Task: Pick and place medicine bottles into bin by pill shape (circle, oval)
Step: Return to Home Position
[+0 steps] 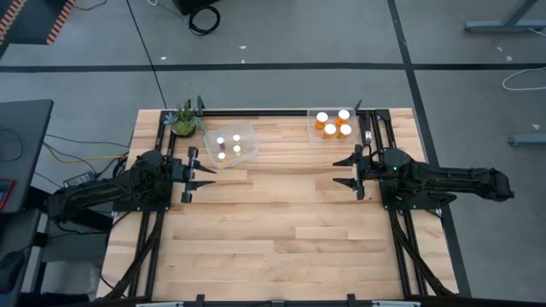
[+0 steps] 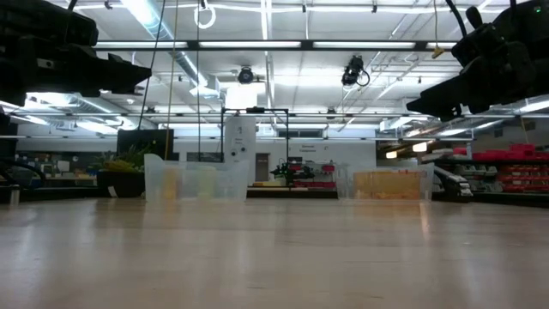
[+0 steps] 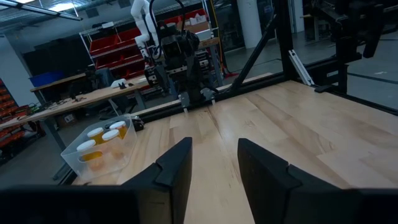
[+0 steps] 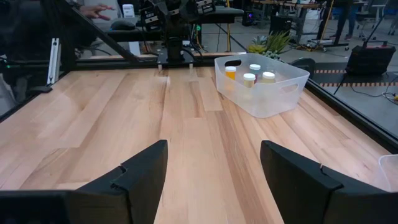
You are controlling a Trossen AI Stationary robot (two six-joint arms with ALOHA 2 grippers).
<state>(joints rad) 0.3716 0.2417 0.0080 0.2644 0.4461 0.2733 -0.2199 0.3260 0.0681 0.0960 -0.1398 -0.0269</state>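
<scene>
All eight medicine bottles appear sorted. The four wider orange translucent bottles with white caps (image 1: pixel 333 124) stand in a clear plastic bin (image 1: pixel 310 119) at one o'clock from the centre of the pale wooden table (image 1: pixel 281 222). The four narrower bottles with white caps (image 1: pixel 229 147) stand in a second clear bin (image 1: pixel 253 132) at eleven o'clock, near a small green plant (image 1: pixel 183 119). The left gripper (image 1: pixel 207 175) hovers at nine o'clock, fingers apart and empty. The right gripper (image 1: pixel 339 170) hovers at three o'clock, fingers wide apart and also empty. The bottles look light, rigid and smooth-sided, so a grasp across the body just under the cap should hold best.
</scene>
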